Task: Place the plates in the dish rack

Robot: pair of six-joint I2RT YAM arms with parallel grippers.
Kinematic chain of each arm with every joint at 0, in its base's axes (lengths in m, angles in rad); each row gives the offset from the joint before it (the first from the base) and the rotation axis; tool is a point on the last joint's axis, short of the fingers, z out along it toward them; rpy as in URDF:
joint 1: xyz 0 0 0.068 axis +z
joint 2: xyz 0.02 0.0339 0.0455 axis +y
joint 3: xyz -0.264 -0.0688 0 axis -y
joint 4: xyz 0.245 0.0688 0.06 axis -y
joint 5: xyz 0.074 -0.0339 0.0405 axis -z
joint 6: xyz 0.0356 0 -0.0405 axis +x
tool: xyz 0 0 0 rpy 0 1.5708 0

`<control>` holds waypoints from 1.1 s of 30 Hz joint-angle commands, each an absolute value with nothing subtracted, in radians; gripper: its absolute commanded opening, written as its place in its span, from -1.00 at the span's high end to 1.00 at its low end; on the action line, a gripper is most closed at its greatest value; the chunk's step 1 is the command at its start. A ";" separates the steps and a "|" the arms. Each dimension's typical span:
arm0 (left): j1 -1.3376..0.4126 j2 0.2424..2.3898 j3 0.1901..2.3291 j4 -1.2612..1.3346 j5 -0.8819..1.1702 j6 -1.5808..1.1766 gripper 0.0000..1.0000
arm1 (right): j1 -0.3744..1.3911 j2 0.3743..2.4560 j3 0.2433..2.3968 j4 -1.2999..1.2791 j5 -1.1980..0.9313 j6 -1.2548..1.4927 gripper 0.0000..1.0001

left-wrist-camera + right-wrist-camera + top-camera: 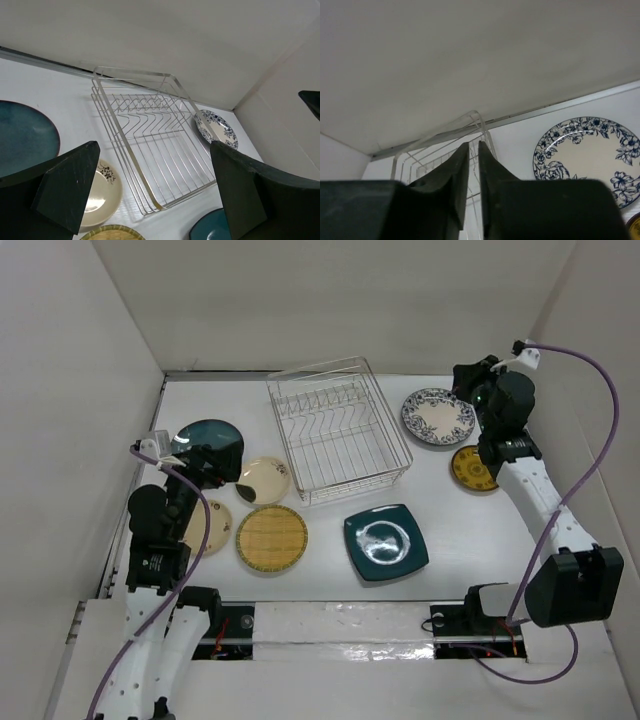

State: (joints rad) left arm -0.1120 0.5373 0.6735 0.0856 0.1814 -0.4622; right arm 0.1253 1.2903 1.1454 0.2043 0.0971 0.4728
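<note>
**White-walled enclosure, nothing gripped**

White walls close in the desk on three sides. The dish rack stands mid-desk toward the far wall, turned slightly askew. Its longer sides run roughly from near to far, and the row of upright slot wires crosses its far half. All seven plates lie flat on the desk around it.

My left hand is left of the rack, fingers spread wide and holding nothing. Through its wrist camera the rack sits straight ahead, framed between the two fingers. The hand overlaps the near edge of the round dark teal plate, and a cream plate lies just beside it on the rack side.

My right hand is at the far right, well clear of the rack. Its fingers are all but pressed together, with only a slit between them and nothing in it. The blue-and-white patterned plate lies between this hand and the rack.

The woven-look plate and the square dark teal plate lie in front of the rack's near side.

My left arm covers part of the second cream plate. My right forearm crosses the edge of the small yellow-brown plate. In the right wrist view the rack is faint and mostly behind the fingers, and the frame edge cuts off the patterned plate.
</note>
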 commanded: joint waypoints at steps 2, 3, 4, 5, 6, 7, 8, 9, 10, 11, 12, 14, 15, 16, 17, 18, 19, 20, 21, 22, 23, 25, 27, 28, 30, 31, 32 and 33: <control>-0.138 0.502 0.683 0.138 0.207 -0.442 -0.83 | 0.028 1.383 1.166 0.212 0.042 0.534 1.00; -0.152 0.497 0.683 0.130 0.210 -0.433 -0.83 | -0.029 1.406 1.173 0.207 0.000 0.541 1.00; -0.152 0.488 0.681 0.130 0.216 -0.423 -0.82 | -0.056 1.429 1.180 0.219 -0.052 0.541 1.00; -0.173 0.483 0.675 0.133 0.227 -0.413 -0.79 | -0.081 1.475 1.192 0.212 -0.084 0.548 1.00; -0.173 0.480 0.672 0.138 0.238 -0.405 -0.75 | -0.127 1.494 1.196 0.209 -0.098 0.543 1.00; -0.187 0.476 0.672 0.141 0.283 -0.394 -0.67 | -0.143 1.511 1.200 0.215 -0.115 0.520 0.97; -0.196 0.474 0.667 0.144 0.311 -0.376 -0.41 | -0.155 1.555 1.212 0.228 -0.129 0.499 0.86; -0.215 0.476 0.666 0.149 0.339 -0.338 -0.23 | -0.166 1.580 1.227 0.218 -0.141 0.461 0.56; -0.225 0.477 0.667 0.144 0.354 -0.328 0.02 | -0.176 1.601 1.239 0.212 -0.161 0.436 0.39; -0.236 0.477 0.672 0.137 0.353 -0.322 0.67 | -0.190 1.620 1.252 0.218 -0.181 0.414 0.25; -0.257 0.477 0.672 0.124 0.351 -0.310 0.92 | -0.190 1.659 1.259 0.222 -0.179 0.376 -0.03; -0.281 0.474 0.672 0.103 0.333 -0.301 1.00 | -0.230 1.739 1.314 0.187 -0.214 0.353 -0.25; -0.291 0.474 0.672 0.095 0.328 -0.296 1.00 | -0.244 1.740 1.328 0.184 -0.251 0.348 -0.30; -0.311 0.471 0.669 0.083 0.321 -0.287 1.00 | -0.267 1.815 1.362 0.175 -0.279 0.351 -0.37; -0.321 0.469 0.666 0.083 0.318 -0.284 1.00 | -0.278 1.816 1.362 0.151 -0.285 0.351 -0.37; -0.331 0.466 0.664 0.068 0.310 -0.279 1.00 | -0.287 1.839 1.383 0.132 -0.297 0.350 -0.40; -0.353 0.465 0.661 0.060 0.287 -0.275 1.00 | -0.296 1.880 1.414 0.114 -0.305 0.348 -0.41; -0.362 0.462 0.660 0.048 0.273 -0.264 1.00 | -0.307 1.900 1.431 0.092 -0.295 0.345 -0.42; -0.362 0.459 0.660 0.034 0.255 -0.259 0.97 | -0.307 1.920 1.452 0.063 -0.285 0.331 -0.43; -0.376 0.457 0.658 0.029 0.224 -0.255 0.88 | -0.307 1.942 1.491 0.017 -0.281 0.321 -0.43; -0.376 0.454 0.660 0.028 0.218 -0.250 0.69 | -0.316 1.986 1.511 -0.003 -0.279 0.311 -0.43; -0.376 0.451 0.660 0.028 0.215 -0.249 0.47 | -0.316 2.034 1.557 -0.093 -0.278 0.281 -0.43; -0.385 0.451 0.658 0.028 0.212 -0.244 0.23 | -0.316 2.091 1.586 -0.104 -0.313 0.261 -0.42; -0.385 0.454 0.658 0.026 0.204 -0.242 0.19 | -0.327 2.115 1.603 -0.147 -0.340 0.253 -0.42; -0.385 0.459 0.657 0.025 0.199 -0.242 0.12 | -0.327 2.190 1.661 -0.184 -0.409 0.224 -0.40; -0.385 0.460 0.657 0.025 0.199 -0.242 0.11 | -0.327 2.213 1.681 -0.242 -0.422 0.212 -0.40; -0.385 0.457 0.657 0.023 0.198 -0.242 0.09 | -0.327 2.235 1.703 -0.270 -0.429 0.198 -0.40; -0.385 0.454 0.658 0.021 0.193 -0.241 0.08 | -0.327 2.259 1.715 -0.278 -0.463 0.183 -0.39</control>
State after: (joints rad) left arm -0.3798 0.4656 0.6621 -0.0044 0.2131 -0.2588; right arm -0.3244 2.2234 1.6470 -0.1635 -0.3603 0.2531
